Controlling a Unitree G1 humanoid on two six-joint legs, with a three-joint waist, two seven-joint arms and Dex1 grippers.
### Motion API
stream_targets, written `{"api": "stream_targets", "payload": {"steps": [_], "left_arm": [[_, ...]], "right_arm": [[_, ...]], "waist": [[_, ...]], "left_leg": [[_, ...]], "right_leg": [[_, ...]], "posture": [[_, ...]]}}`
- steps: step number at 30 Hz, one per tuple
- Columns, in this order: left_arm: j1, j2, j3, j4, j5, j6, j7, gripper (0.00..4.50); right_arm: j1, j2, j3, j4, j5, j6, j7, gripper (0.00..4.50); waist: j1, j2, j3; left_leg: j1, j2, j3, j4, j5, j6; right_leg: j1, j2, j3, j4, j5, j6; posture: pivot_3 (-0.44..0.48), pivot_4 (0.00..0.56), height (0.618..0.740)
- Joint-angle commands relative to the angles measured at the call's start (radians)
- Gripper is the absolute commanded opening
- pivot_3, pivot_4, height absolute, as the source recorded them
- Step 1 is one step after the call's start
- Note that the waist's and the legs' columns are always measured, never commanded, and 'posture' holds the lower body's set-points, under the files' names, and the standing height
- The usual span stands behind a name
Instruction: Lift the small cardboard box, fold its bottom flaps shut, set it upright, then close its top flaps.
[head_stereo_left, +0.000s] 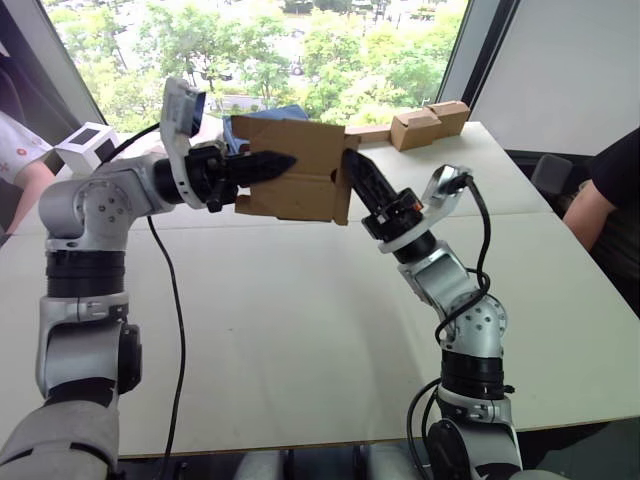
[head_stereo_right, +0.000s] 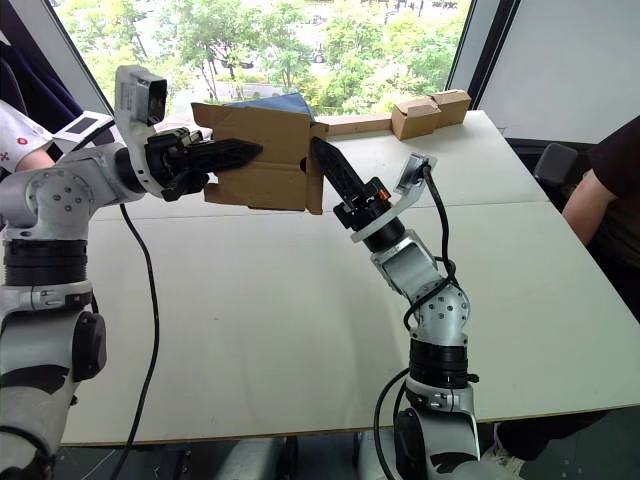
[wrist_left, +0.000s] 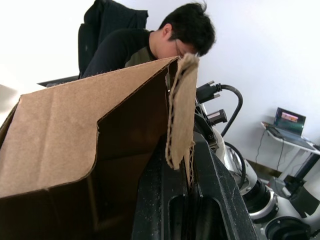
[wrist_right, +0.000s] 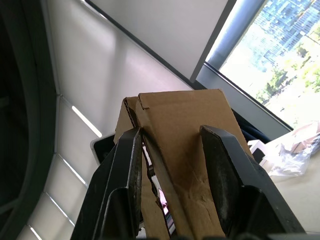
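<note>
The small cardboard box (head_stereo_left: 305, 170) hangs in the air above the white table (head_stereo_left: 300, 340), lying on its side between my two arms. My left gripper (head_stereo_left: 278, 165) comes in from the left and is shut on a cardboard wall edge (wrist_left: 181, 110), which is pinched between its black fingers (wrist_left: 165, 200). My right gripper (head_stereo_left: 352, 168) meets the box's right end from below. Its fingers (wrist_right: 127, 165) stand apart, straddling a brown flap (wrist_right: 180, 125). The box's inside (wrist_left: 125, 150) is hollow and dark.
Paired tan cardboard boxes (head_stereo_left: 428, 122) lie at the table's far edge by the window. A white cube box (head_stereo_left: 88, 145) stands at the far left next to a person's arm (head_stereo_left: 22, 165). Another person (head_stereo_left: 612, 190) sits at the right. Something blue (head_stereo_right: 275, 103) shows behind the held box.
</note>
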Motion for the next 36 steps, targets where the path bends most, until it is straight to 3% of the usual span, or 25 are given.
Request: {"api": "stream_targets", "payload": {"steps": [1, 12, 25, 36], "left_arm": [[0.002, 0.002, -0.005, -0.023, 0.009, -0.029, -0.005, 0.0], [0.012, -0.022, 0.011, -0.007, 0.02, -0.064, 0.033, 0.0], [-0.001, -0.078, 0.067, 0.0, -0.01, -0.071, 0.088, 0.0], [-0.013, -0.077, 0.082, 0.013, -0.017, -0.072, 0.103, 0.0]], "right_arm": [[-0.03, 0.02, 0.001, -0.021, 0.021, -0.013, -0.007, 1.84], [-0.02, 0.07, 0.038, -0.069, 0.083, 0.012, -0.054, 1.84], [0.009, 0.157, 0.102, -0.061, 0.022, -0.012, -0.067, 1.84], [0.072, 0.082, 0.092, -0.129, -0.041, -0.029, -0.065, 1.84]], "waist": [[0.0, 0.0, 0.0], [-0.001, 0.0, 0.0], [-0.001, 0.0, 0.0], [-0.001, 0.0, 0.0]], "left_leg": [[0.0, 0.0, 0.0, 0.0, 0.0, 0.0], [0.0, 0.0, 0.0, 0.0, 0.0, 0.0], [0.0, 0.0, 0.0, -0.001, 0.0, 0.0], [0.0, 0.0, 0.0, -0.001, 0.0, 0.0]], "right_leg": [[0.0, 0.0, 0.0, 0.0, 0.0, 0.0], [0.0, 0.0, 0.0, 0.0, 0.0, 0.0], [0.0, 0.0, 0.0, 0.0, 0.0, 0.0], [-0.001, 0.0, 0.0, 0.0, 0.0, 0.0]], "posture": [[0.0, 0.15, 0.737], [0.0, 0.15, 0.737], [0.0, 0.15, 0.737], [0.0, 0.15, 0.737]]}}
